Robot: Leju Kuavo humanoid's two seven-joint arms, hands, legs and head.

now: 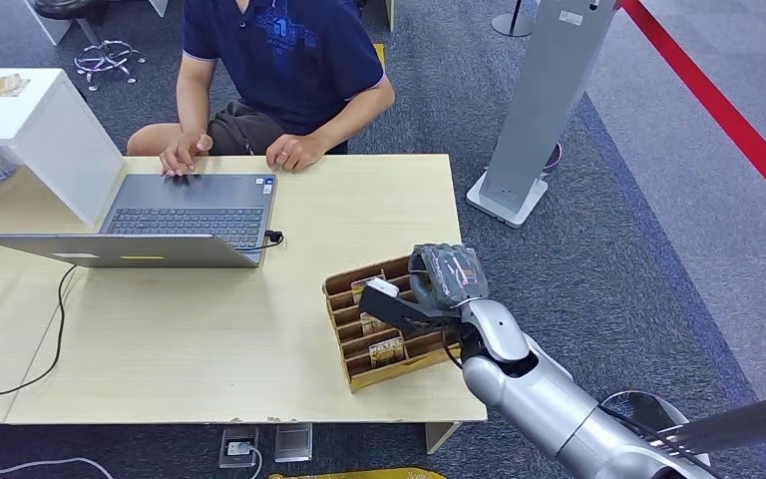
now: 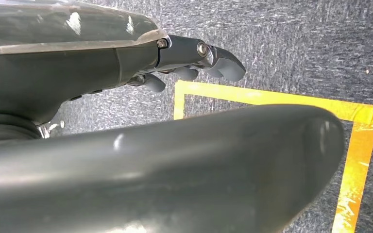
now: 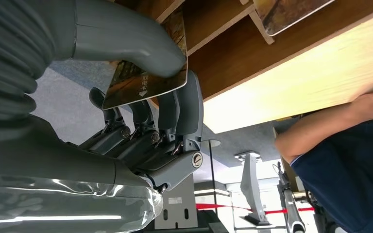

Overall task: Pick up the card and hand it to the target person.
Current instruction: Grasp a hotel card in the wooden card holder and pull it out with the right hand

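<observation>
My right hand point(image 1: 445, 277) hovers over the wooden card holder point(image 1: 399, 371) near the table's front right corner. In the right wrist view a brown printed card point(image 3: 145, 82) is pinched between the thick thumb point(image 3: 126, 43) and the dark fingers point(image 3: 184, 111), just off the holder's slots point(image 3: 233, 48). From the head view the card point(image 1: 379, 290) is hidden by the hand. Other cards point(image 1: 386, 349) stand in the slots. The person point(image 1: 279, 60) sits across the table with both hands at a laptop. My left hand point(image 2: 194, 58) hangs over the floor, holding nothing.
An open laptop point(image 1: 180, 215) lies on the table's far left, its cable trailing to the front. A white box point(image 1: 30, 130) stands beside it. A grey stand point(image 1: 549, 100) rises off the table's right, with a red barrier belt point(image 1: 728, 110) beyond. Yellow tape point(image 2: 272, 99) marks the carpet.
</observation>
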